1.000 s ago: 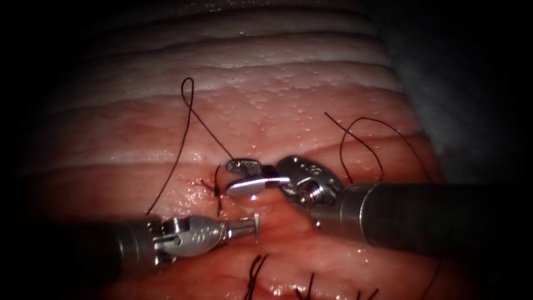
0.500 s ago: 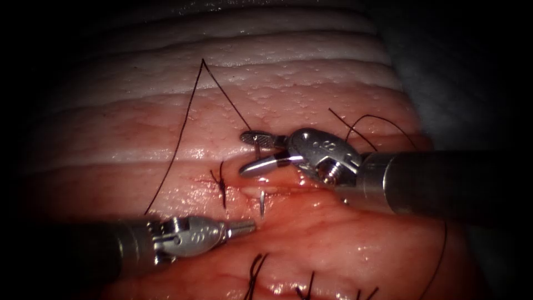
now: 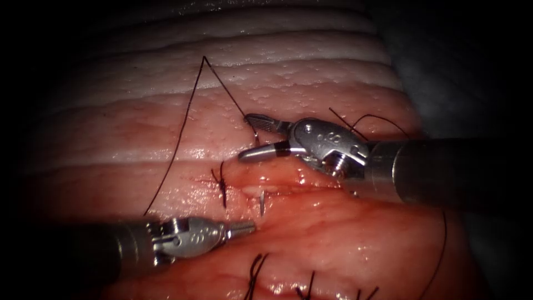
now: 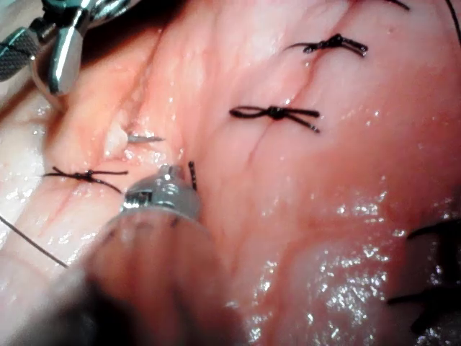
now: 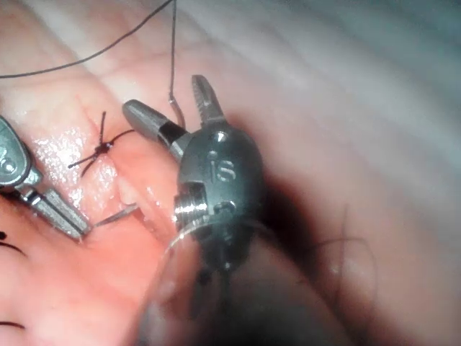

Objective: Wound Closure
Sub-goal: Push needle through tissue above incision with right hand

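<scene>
I am working at a surgical training bench, a lab setting rather than a ward. What lies under me is a slab of pork belly, the tissue (image 3: 311,83), with pale ribbed layers of fat across it. Tied stitches (image 4: 275,113) of dark thread sit along its cut (image 3: 277,189). My two thin metal shafts end in small wristed tools, the left tool (image 3: 244,227) and the right tool (image 3: 250,136).

Past the pale, ridged upper edge of the pink pork-belly tissue (image 3: 266,66) you see a dull grey-blue cloth surface (image 3: 444,72), lying beside the tissue's right end. Around the tissue your view fades to black. Light glints wetly off the tissue.
</scene>
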`<state>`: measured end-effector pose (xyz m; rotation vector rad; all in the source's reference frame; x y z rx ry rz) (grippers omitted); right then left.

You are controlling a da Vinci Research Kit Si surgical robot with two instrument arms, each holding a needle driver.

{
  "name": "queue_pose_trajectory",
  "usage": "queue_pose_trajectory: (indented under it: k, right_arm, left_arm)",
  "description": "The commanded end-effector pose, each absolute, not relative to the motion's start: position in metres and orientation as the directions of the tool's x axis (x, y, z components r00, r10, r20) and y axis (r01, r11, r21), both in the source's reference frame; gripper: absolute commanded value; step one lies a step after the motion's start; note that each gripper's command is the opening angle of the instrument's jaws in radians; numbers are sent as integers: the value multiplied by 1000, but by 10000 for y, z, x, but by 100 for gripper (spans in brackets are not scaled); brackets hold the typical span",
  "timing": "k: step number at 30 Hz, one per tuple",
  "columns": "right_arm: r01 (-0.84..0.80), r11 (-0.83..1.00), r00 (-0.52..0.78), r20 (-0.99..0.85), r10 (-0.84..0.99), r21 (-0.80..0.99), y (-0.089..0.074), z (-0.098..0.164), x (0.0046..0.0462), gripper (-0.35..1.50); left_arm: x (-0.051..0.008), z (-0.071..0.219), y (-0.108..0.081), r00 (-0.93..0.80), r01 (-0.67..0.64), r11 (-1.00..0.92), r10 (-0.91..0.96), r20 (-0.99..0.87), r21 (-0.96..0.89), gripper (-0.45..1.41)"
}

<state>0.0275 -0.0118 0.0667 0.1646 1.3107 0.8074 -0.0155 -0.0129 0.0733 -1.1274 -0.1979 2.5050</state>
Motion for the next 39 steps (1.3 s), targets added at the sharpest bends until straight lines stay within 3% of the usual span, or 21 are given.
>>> queue_pose_trajectory:
  k: [1, 3, 17, 32, 37, 39]
  right_arm:
    - [-435, 724, 48, -789, 613, 535, -120, 674, 282, 27]
    - [-447, 722, 78, -781, 619, 527, -122, 675, 284, -35]
    - [-406, 452, 83, -460, 884, 794, -133, 679, 288, -35]
    - [-317, 182, 161, -136, 977, 931, -186, 668, 295, -35]
    - [-301, 97, 97, -71, 993, 949, -184, 666, 291, -35]
    - [-321, 192, 79, -176, 981, 927, -176, 667, 286, 32]
  left_arm:
    - [-161, 739, -130, -603, -286, -916, 400, -690, -281, -26]
    - [-161, 739, -130, -603, -286, -916, 400, -690, -281, -26]
    - [-160, 738, -128, -602, -284, -916, 401, -690, -284, -26]
    - [-160, 737, -126, -604, -284, -915, 402, -688, -286, -25]
    - [-160, 732, -124, -590, -286, -919, 392, -706, -271, -15]
    - [-160, 727, -122, -584, -277, -929, 365, -726, -244, -10]
